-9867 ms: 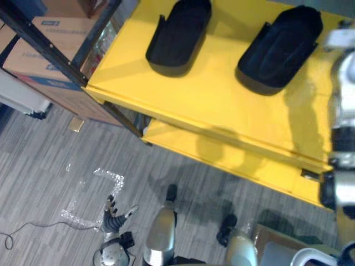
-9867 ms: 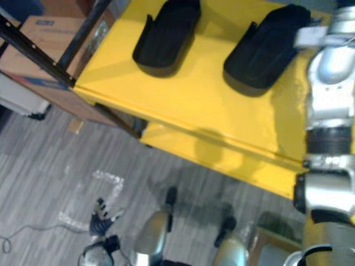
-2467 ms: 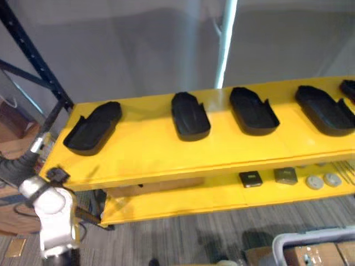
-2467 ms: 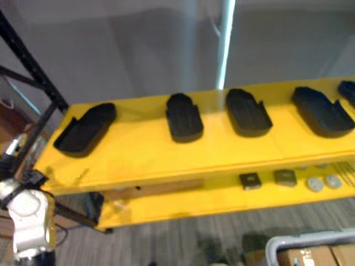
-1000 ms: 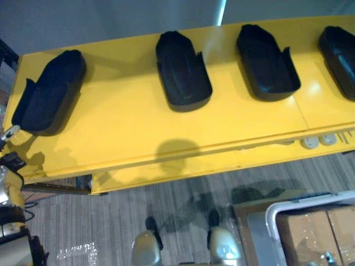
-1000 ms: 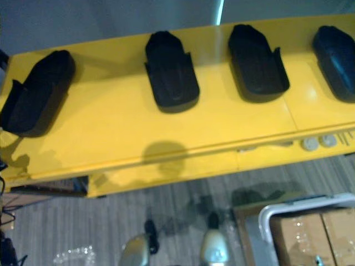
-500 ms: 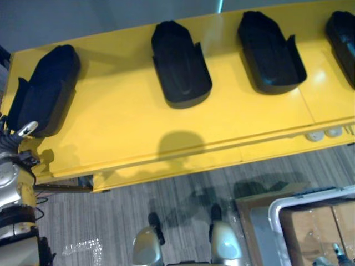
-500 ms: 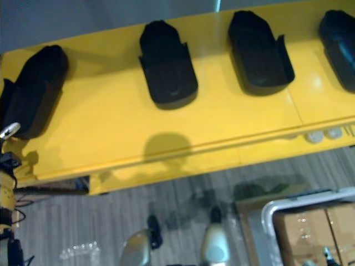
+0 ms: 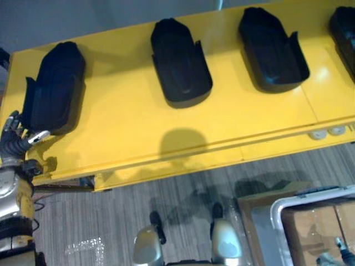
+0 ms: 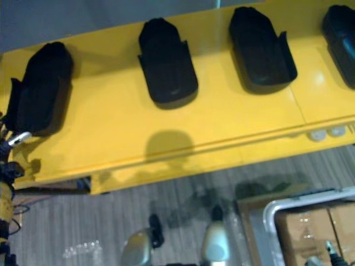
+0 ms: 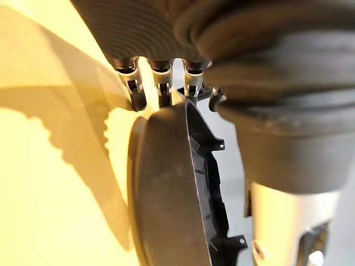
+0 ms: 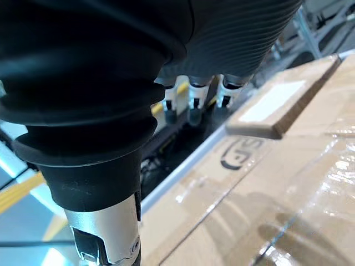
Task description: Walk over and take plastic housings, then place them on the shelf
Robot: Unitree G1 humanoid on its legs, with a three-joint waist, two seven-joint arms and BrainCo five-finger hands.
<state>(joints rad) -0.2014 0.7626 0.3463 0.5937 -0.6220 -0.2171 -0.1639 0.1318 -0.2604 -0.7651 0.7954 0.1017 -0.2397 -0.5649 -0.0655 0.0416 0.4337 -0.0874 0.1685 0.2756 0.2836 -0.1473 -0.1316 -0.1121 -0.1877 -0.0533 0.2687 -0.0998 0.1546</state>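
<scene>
Grey striped floor [image 9: 177, 188], a long yellow shelf [image 9: 127, 127] across the top, and a row of black plastic housings lying on it. The leftmost housing [image 9: 55, 83] sits out at 9 o'clock. The left hand [image 9: 14, 139] is at 8 o'clock by its near end, fingers close together and gripping nothing; can't tell if the tips touch it. The right hand [image 12: 191, 94] hangs loose-fingered over a wrapped cardboard box [image 9: 316, 221] at 4 o'clock. Looks like the letting-go bit, so I'd draw that hand straight back without clipping the rim, leaving the housing flat and clear of the edge.
</scene>
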